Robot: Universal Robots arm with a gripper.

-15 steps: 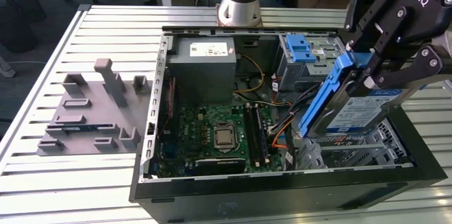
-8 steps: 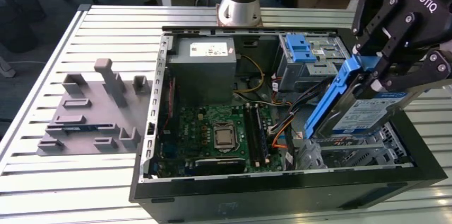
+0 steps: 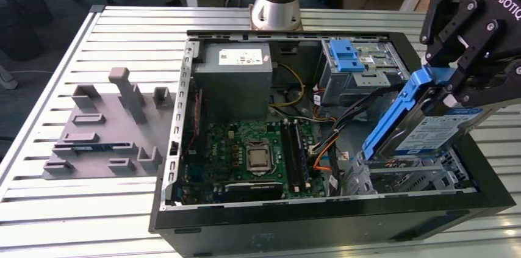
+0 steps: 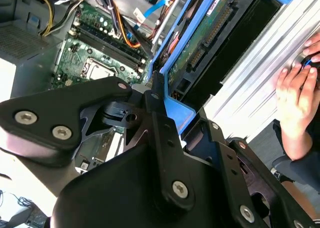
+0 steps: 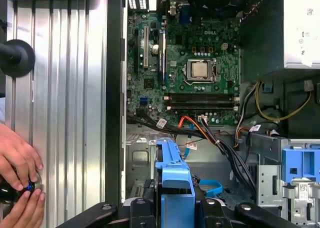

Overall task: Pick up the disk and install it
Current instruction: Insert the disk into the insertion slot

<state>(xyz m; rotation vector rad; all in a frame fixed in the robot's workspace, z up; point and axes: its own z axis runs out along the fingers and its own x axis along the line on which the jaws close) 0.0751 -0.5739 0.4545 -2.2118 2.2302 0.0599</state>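
Closest to us in the first wrist view is the gripper (image 5: 175,210), its black fingers drawn in narrow and clamped on the blue rail of the disk (image 5: 174,175), which stands between them. We see the same hold in the exterior view. There the disk hangs edge-up and tilted, with its labelled silver face toward that camera. Its upper end is in the fingers and its lower end dips into the open computer case (image 3: 326,218). It is over the case's corner nearest the exterior camera, on the exterior view's right, just above a silver drive bay (image 3: 407,175). We cannot tell whether it touches the bay. In the second wrist view the disk's green circuit-board side shows.

The case lies on its side on a slatted metal table (image 3: 122,26), toward the table's edge at the exterior view's right. Inside we see the green motherboard (image 3: 248,148) in the middle and a grey power supply (image 3: 236,66) against the far wall. Beside the supply is a silver cage with a blue latch (image 3: 350,57). A grey moulded fixture (image 3: 102,136) sits right beside the case, near the table's edge at the exterior view's left. A person's hands (image 5: 19,163) are over the table just outside the case wall, fingers around a small dark object (image 5: 10,193).
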